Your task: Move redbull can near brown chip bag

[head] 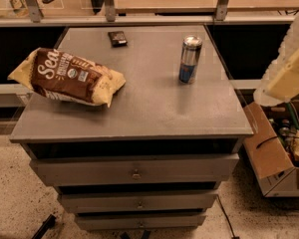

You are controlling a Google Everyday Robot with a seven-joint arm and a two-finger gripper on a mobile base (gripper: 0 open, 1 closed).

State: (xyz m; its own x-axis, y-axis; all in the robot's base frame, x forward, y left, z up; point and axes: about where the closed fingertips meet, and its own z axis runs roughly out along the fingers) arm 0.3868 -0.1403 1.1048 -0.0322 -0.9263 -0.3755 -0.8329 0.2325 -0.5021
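The redbull can (190, 59) stands upright, far right on the cabinet top (154, 108), left of the gripper (288, 76) (state cannot be told), with the brown chip bag (70, 76) well apart at left.

1 camera looks down on the cabinet (154, 108) from its front; pincer (289, 71) close at right edge.

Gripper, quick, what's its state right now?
Gripper: at the right edge, apart from the redbull can; open or closed cannot be told.
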